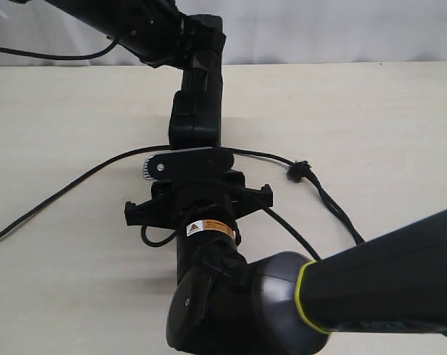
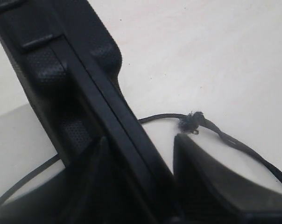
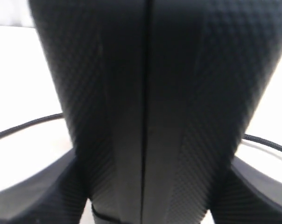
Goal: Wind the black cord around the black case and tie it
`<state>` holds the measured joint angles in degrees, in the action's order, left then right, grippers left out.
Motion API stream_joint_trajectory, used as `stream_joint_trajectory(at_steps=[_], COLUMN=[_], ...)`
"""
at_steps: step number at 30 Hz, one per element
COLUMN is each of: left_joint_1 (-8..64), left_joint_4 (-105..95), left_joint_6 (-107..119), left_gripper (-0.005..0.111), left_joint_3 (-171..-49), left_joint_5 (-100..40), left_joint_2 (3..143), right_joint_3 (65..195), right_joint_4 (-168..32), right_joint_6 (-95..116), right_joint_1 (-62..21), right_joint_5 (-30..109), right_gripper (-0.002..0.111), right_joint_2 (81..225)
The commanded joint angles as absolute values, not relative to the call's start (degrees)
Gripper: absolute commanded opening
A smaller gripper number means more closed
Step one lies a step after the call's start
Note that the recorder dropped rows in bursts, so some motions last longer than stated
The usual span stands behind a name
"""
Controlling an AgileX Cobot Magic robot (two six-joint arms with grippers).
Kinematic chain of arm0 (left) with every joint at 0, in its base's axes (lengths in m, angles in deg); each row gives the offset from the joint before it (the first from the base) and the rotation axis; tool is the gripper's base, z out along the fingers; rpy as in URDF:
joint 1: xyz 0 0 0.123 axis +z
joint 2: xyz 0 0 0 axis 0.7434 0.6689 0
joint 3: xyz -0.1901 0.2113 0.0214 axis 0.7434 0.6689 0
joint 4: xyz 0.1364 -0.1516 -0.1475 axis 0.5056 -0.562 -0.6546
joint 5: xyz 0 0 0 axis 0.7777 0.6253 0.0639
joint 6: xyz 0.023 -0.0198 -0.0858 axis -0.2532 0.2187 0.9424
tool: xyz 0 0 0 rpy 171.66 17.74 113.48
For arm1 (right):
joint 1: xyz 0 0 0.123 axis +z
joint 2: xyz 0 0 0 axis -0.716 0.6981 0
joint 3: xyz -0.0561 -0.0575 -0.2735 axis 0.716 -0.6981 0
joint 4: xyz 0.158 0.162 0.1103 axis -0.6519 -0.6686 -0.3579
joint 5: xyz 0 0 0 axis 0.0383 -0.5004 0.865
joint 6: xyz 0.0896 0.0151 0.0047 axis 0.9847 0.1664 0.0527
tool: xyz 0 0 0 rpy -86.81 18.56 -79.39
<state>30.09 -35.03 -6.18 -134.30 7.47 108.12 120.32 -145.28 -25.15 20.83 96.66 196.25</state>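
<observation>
1. At the middle of the cream desk [image 1: 401, 111], gripped from two sides: black case [image 2: 80, 107], up on its edge. Largely hidden behind the arms from the exterior camera. Cannot tell whether resting on the desk or lifted clear.
2. From the far edge: left gripper [image 2: 140, 140], jaws closed partway on the case. One of its fingers [image 2: 92, 177] pressed flat against a textured side. The other meets the case lower down, with a sliver of desk showing beside its tip.
3. From the near right corner: right gripper [image 3: 148, 161], jaws kept fairly wide by the thickness of the case. Both fingers against its dimpled sides, centre seam running straight between them.
4. Lying loose on the desk: black cord [image 1: 68, 185]. Runs in from the left side in a shallow arc, passes behind the grippers, comes out toward the right. Path past the case hidden.
5. Just right of the grippers, flat on the desk: fuzzy knot [image 1: 297, 171] in the cord, apart from the case.
6. Beyond the knot: doubled stretch of cord heading toward the near right corner, slipping under the right arm.
</observation>
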Motion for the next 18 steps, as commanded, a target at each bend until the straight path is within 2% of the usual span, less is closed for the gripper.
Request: stream_joint_trajectory(at_steps=[1, 4, 6, 13, 18], left_joint_1=[29.95, 29.95, 29.95, 29.95, 29.95], left_joint_4=[-33.88, -33.88, -33.88, -33.77, -33.77], left_joint_6=[-6.45, -6.45, -6.45, -6.45, -6.45], left_gripper=[0.04, 0.04, 0.04, 0.04, 0.04], left_joint_3=[-134.09, -134.09, -134.09, -134.09, -134.09], left_joint_5=[7.55, 7.55, 7.55, 7.18, 7.18], left_joint_2=[109.12, 109.12, 109.12, 109.12, 109.12], right_joint_3=[120.46, 120.46, 120.46, 120.46, 120.23], right_joint_4=[-144.27, -147.18, -150.28, -165.27, -167.82], right_joint_6=[-29.01, -32.51, -36.77, -52.52, -58.73], right_joint_1=[20.9, 21.0, 21.0, 21.0, 21.11], right_joint_5=[94.84, 94.71, 94.6, 94.47, 92.78], right_gripper=[0.076, 0.089, 0.093, 0.094, 0.094], right_joint_2=[195.4, 193.93, 192.7, 187.55, 183.92])
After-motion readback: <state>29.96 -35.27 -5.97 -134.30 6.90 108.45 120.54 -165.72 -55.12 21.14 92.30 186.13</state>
